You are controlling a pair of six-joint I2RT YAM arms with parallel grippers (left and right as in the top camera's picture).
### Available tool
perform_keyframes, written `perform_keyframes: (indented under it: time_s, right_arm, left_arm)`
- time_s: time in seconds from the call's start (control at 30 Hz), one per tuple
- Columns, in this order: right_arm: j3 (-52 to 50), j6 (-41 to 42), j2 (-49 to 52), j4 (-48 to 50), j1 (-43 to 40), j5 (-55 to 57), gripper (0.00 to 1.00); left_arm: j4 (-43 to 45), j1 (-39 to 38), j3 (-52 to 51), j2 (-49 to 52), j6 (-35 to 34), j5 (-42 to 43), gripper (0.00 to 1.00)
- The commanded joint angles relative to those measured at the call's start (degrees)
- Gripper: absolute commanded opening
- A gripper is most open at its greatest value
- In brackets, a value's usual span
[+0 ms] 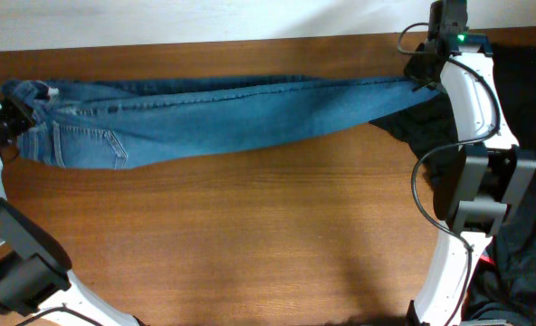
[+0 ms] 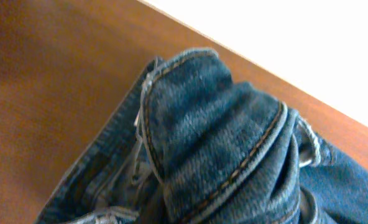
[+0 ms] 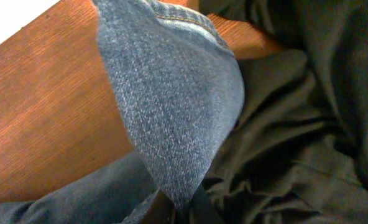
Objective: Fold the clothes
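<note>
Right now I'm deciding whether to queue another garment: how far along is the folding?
Done: the jeans look halved lengthwise, one leg over the other, stretched across the table. In hand: left gripper holds the waist, right gripper the hem. Left: every crosswise fold.

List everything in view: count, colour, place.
jeans: one pair, medium blue denim, stretched across the far side of the table, waist left, leg ends right
dark cloth: one heap, black, right end of the table
table: one, brown wood, under it all
left arm: one, white and black, left edge
right arm: one, white and black, right side
left gripper: one, black, shut on the waist
right gripper: one, black, shut on the leg ends
</note>
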Motion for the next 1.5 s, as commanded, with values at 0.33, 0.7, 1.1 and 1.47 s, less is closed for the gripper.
perform_keyframes:
  time_s: [0.33, 0.7, 1.1, 1.47]
  right_arm:
    - [0.7, -3.6, 2.4, 3.4, -1.2, -4.4, 0.74]
    - [0.7, -7.5, 2.4, 3.6, -1.9, -4.2, 0.79]
    - [2.1, -5.4, 2.1, 6.1, -4.6, -4.0, 0.79]
    - [9.0, -6.1, 1.2, -10.8, -12.1, -23.4, 0.98]
  left_arm:
    - [6.4, -5.1, 1.7, 7.7, -2.2, -6.7, 0.99]
    - [-7.7, -1.8, 8.2, 7.1, -4.5, -5.4, 0.99]
    - [-14.3, -1.9, 8.4, 7.1, -3.8, -5.4, 0.99]
    - [-15.2, -1.9, 8.4, 7.1, 0.0, -6.1, 0.99]
